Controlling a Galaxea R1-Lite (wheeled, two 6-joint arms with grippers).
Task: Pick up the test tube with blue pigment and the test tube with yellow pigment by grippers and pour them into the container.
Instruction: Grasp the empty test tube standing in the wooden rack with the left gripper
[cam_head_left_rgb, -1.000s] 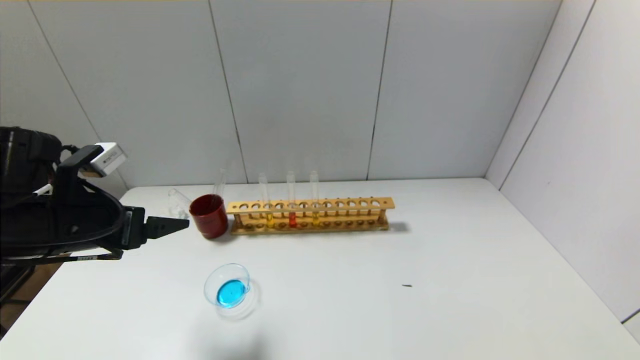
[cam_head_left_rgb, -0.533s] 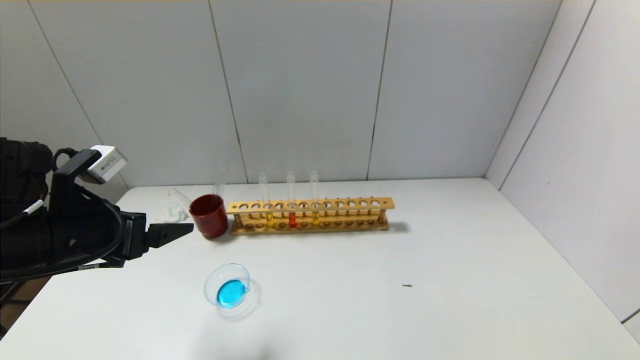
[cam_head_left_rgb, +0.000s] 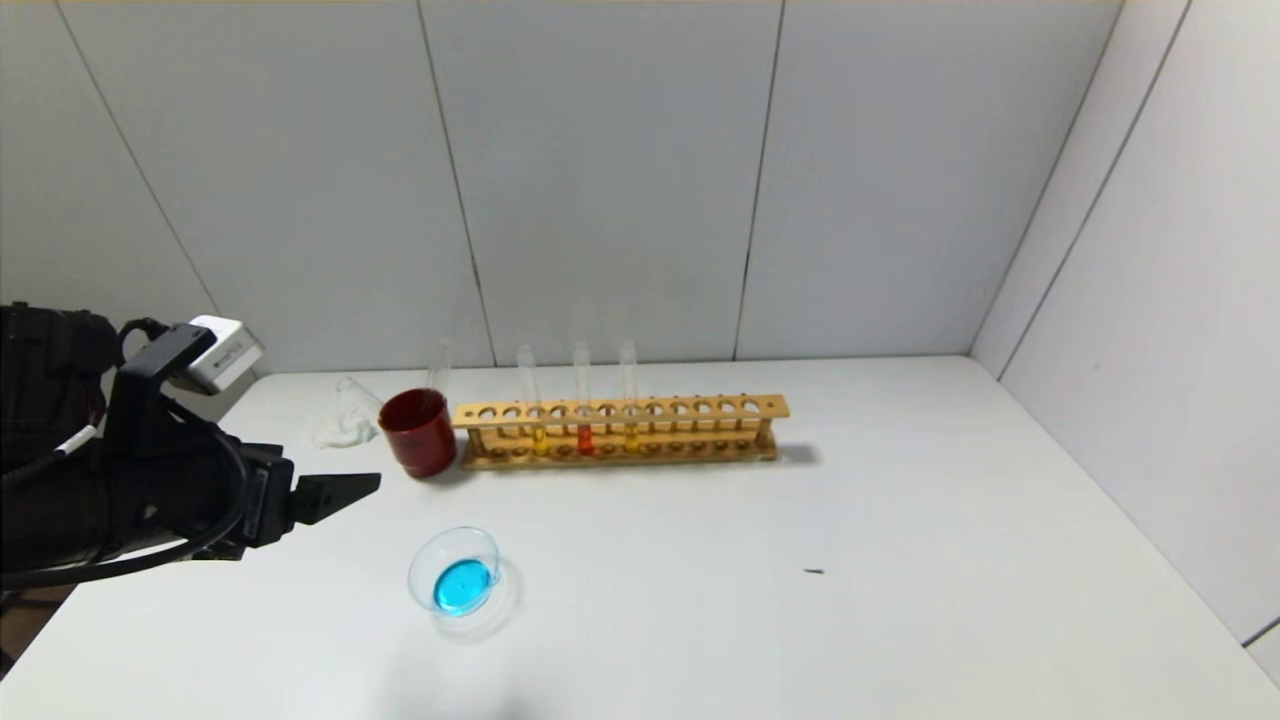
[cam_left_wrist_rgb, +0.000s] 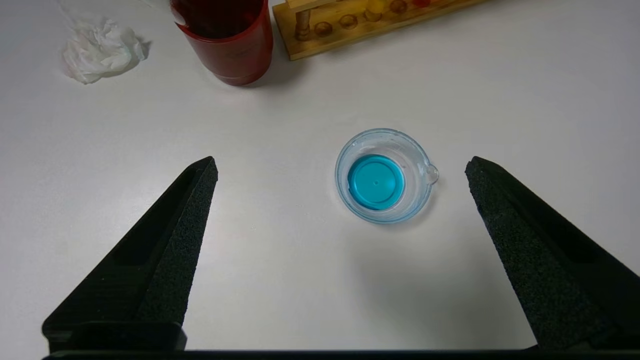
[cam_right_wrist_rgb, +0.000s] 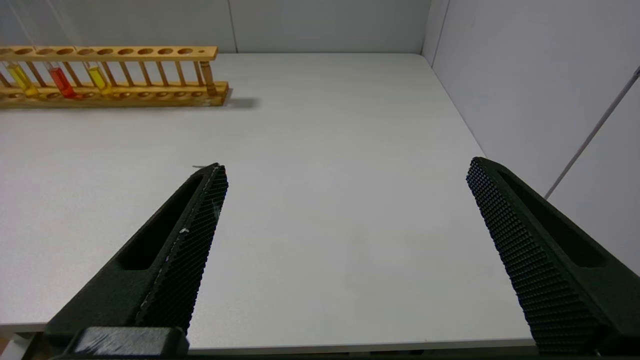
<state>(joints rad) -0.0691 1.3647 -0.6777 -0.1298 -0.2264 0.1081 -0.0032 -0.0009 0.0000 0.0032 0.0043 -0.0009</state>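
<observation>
The container (cam_head_left_rgb: 452, 546), a small clear glass dish, holds blue liquid on the table's near left; it also shows in the left wrist view (cam_left_wrist_rgb: 416, 156). No tube with blue liquid is in view. An empty clear tube (cam_head_left_rgb: 440, 366) leans in the dark red cup (cam_head_left_rgb: 417, 434). Two test tubes with yellow pigment (cam_head_left_rgb: 539, 438) (cam_head_left_rgb: 631, 436) stand in the wooden rack (cam_head_left_rgb: 700, 408), with a red-orange tube (cam_head_left_rgb: 585, 440) between them. My left gripper (cam_head_left_rgb: 345, 492) (cam_left_wrist_rgb: 342, 161) is open and empty, left of the dish and in front of the cup. My right gripper (cam_right_wrist_rgb: 347, 165) is open and empty, over the table's near right edge.
A crumpled white tissue (cam_head_left_rgb: 340, 430) lies left of the red cup, also in the left wrist view (cam_left_wrist_rgb: 100, 47). A small dark speck (cam_head_left_rgb: 814, 571) lies on the white table. Grey walls close the back and the right side.
My left gripper has barely moved. The dish, cup and rack have not moved.
</observation>
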